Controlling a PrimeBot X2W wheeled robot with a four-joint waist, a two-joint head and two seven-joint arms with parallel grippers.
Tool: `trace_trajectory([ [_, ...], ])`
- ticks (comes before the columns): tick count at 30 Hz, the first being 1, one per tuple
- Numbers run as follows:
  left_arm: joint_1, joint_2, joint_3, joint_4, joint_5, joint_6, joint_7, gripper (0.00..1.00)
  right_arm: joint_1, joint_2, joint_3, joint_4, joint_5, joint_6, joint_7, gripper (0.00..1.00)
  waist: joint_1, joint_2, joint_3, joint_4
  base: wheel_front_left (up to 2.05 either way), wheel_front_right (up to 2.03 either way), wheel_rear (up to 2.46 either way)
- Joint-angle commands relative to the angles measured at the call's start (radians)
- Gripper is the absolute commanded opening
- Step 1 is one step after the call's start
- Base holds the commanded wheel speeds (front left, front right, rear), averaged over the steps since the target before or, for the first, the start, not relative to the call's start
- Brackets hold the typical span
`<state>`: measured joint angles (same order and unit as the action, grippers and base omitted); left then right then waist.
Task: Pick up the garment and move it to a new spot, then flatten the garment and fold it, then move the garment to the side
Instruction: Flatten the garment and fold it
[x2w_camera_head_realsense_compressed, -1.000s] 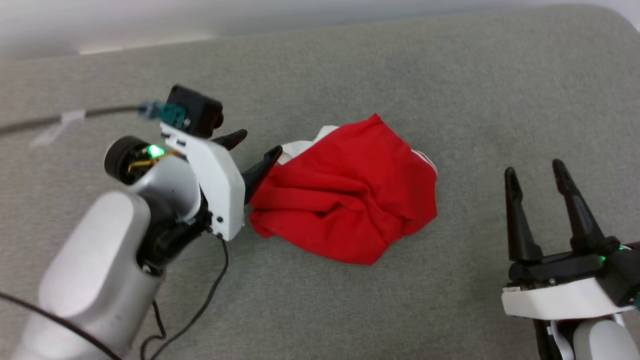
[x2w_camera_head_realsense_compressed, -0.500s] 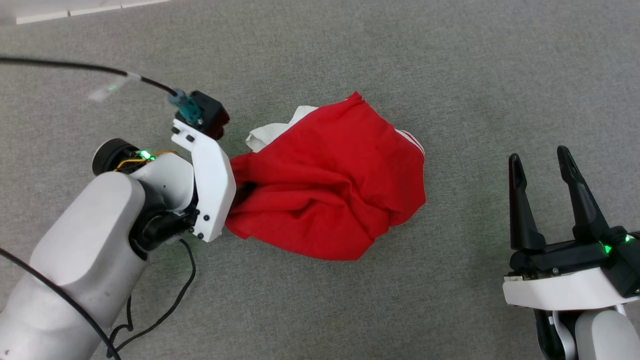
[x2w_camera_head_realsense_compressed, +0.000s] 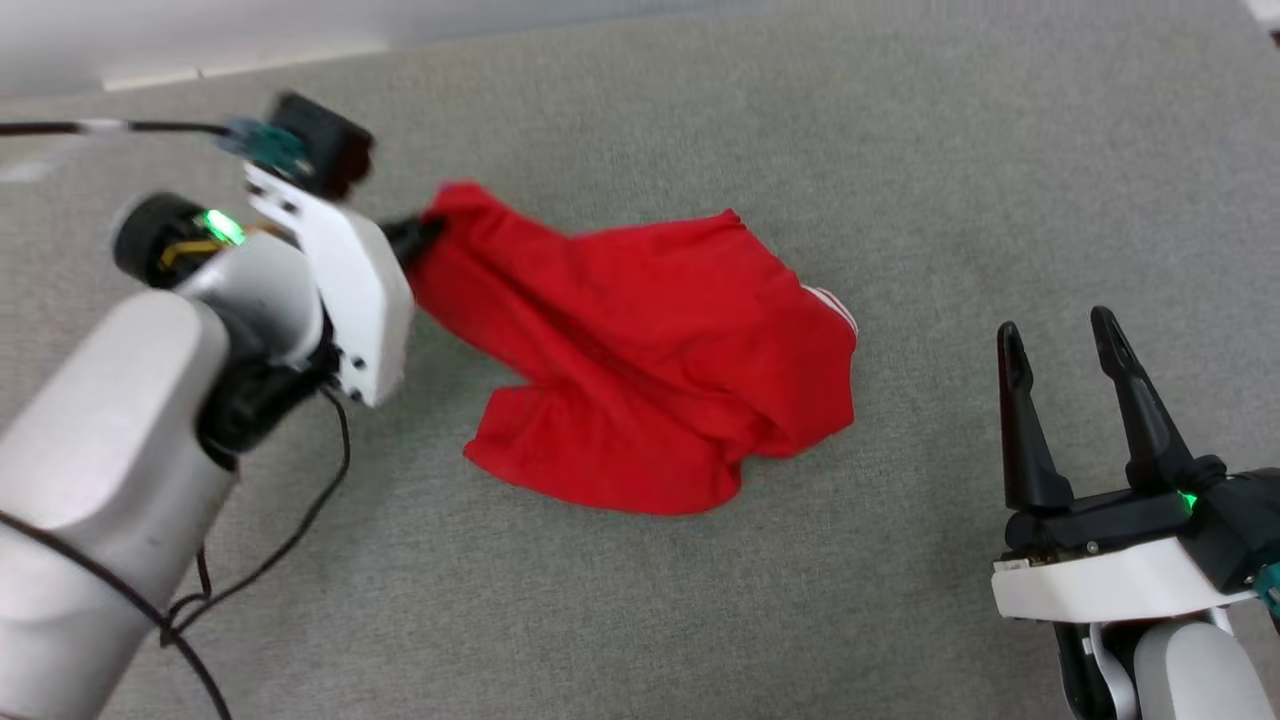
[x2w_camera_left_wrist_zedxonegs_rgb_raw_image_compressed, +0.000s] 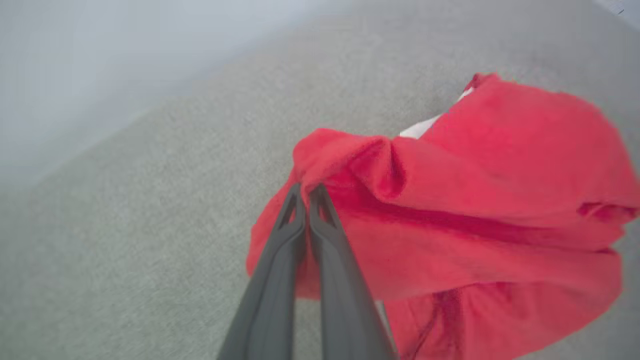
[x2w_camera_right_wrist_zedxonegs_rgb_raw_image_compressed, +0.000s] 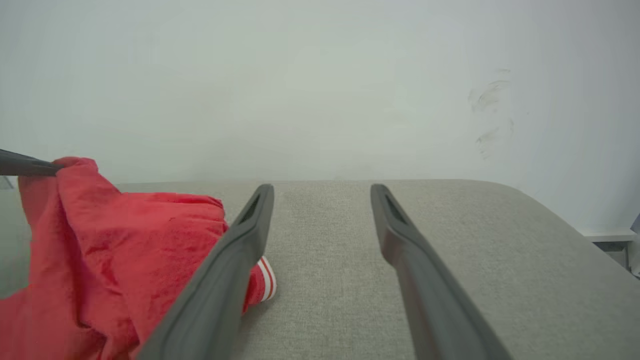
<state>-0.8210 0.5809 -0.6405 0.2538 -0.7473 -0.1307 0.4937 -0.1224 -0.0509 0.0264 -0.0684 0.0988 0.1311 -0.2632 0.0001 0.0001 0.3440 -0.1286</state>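
Observation:
The garment (x2w_camera_head_realsense_compressed: 650, 360) is a crumpled red shirt on the grey padded surface, with a bit of red-white striped trim (x2w_camera_head_realsense_compressed: 835, 308) at its right edge. My left gripper (x2w_camera_head_realsense_compressed: 425, 228) is shut on the garment's upper-left corner and holds that corner raised, the cloth stretching down from it. In the left wrist view the two fingers (x2w_camera_left_wrist_zedxonegs_rgb_raw_image_compressed: 307, 197) meet on a fold of the red garment (x2w_camera_left_wrist_zedxonegs_rgb_raw_image_compressed: 475, 200). My right gripper (x2w_camera_head_realsense_compressed: 1058, 345) stands open at the lower right, apart from the garment. In the right wrist view its open fingers (x2w_camera_right_wrist_zedxonegs_rgb_raw_image_compressed: 252, 215) frame bare surface, the garment (x2w_camera_right_wrist_zedxonegs_rgb_raw_image_compressed: 110, 250) to their left.
The grey padded surface (x2w_camera_head_realsense_compressed: 900, 150) stretches all around the garment. A pale wall (x2w_camera_right_wrist_zedxonegs_rgb_raw_image_compressed: 320, 85) rises behind its far edge. Black cables (x2w_camera_head_realsense_compressed: 300, 510) hang from my left arm over the surface at the lower left.
My left gripper has shut on the garment's left corner and lifted it up and to the left, stretching the cloth. The right gripper stays open. The head camera has shifted.

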Motion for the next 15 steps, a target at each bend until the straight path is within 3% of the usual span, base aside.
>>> trace_trajectory([
  [1,-0.015,0.006,0.032,-0.019,-0.015,0.001,-0.042,0.00,0.011,0.001,-0.002,0.006,0.004,-0.001,-0.002,1.00,-0.0001,-0.0001,-0.057,0.013,0.00,0.00,0.00],
  [8,-0.085,0.019,0.119,-0.156,0.022,0.018,-0.207,0.00,0.043,0.001,0.005,0.036,0.000,-0.001,-0.002,1.00,-0.0001,-0.0001,-0.158,0.030,0.00,0.00,0.00],
  [12,-0.108,-0.030,0.100,-0.257,0.061,0.026,-0.267,0.00,0.051,0.001,-0.015,0.042,-0.008,-0.001,-0.002,1.00,-0.0001,-0.0001,-0.196,0.034,0.00,0.00,0.00],
  [15,-0.079,-0.083,0.029,-0.322,0.092,0.032,-0.259,0.00,0.054,0.001,-0.057,0.043,-0.005,-0.001,-0.002,1.00,-0.0001,-0.0001,-0.212,0.032,0.00,0.00,0.00],
])
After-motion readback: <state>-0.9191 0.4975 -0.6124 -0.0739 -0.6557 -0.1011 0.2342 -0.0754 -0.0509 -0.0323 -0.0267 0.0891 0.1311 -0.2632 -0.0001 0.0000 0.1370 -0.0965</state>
